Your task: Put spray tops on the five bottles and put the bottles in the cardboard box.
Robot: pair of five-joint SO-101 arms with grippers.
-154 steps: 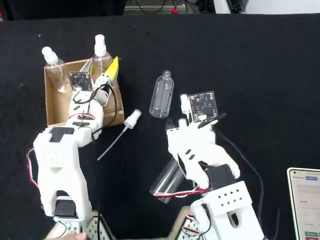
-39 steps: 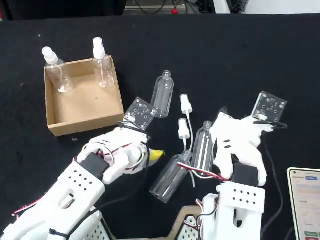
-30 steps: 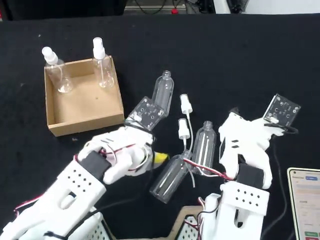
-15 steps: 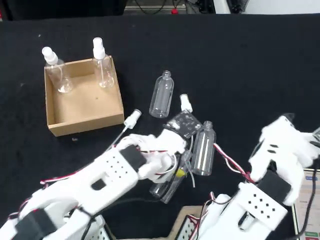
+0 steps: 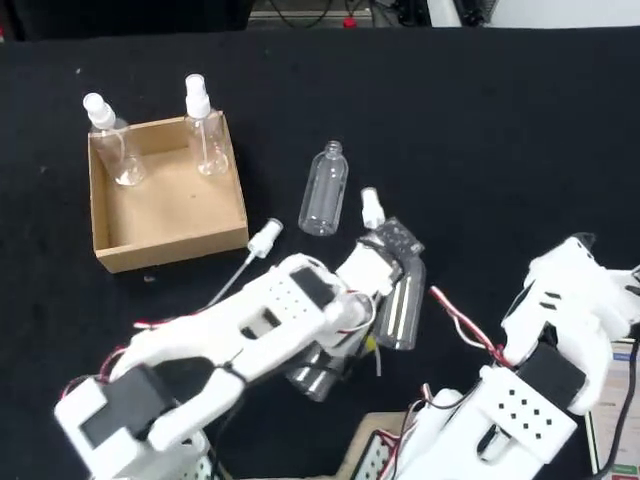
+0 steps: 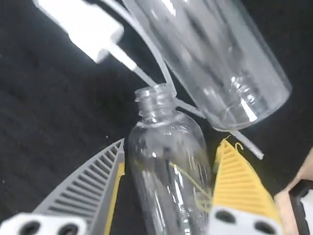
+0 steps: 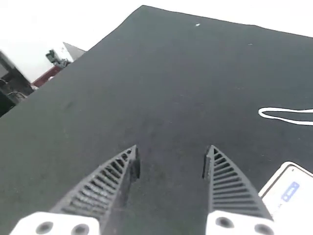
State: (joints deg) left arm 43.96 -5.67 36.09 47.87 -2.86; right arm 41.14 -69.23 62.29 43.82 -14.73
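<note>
Cardboard box (image 5: 110, 255) sat at 10 o'clock, two capped bottles (image 5: 207, 135) inside. Centre: left gripper (image 6: 171, 147) spread astride lying uncapped bottle (image 6: 166, 166), not clamped. Risk: slick round body could squirt out, knocking neighbouring bottle (image 6: 215, 63). Right gripper (image 7: 171, 156) gaped empty, 4 o'clock.

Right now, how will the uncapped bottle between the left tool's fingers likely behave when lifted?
The bottle looks empty and clear-walled, so it is probably light. Lying on its side, smooth and round, it could roll or slip.
</note>
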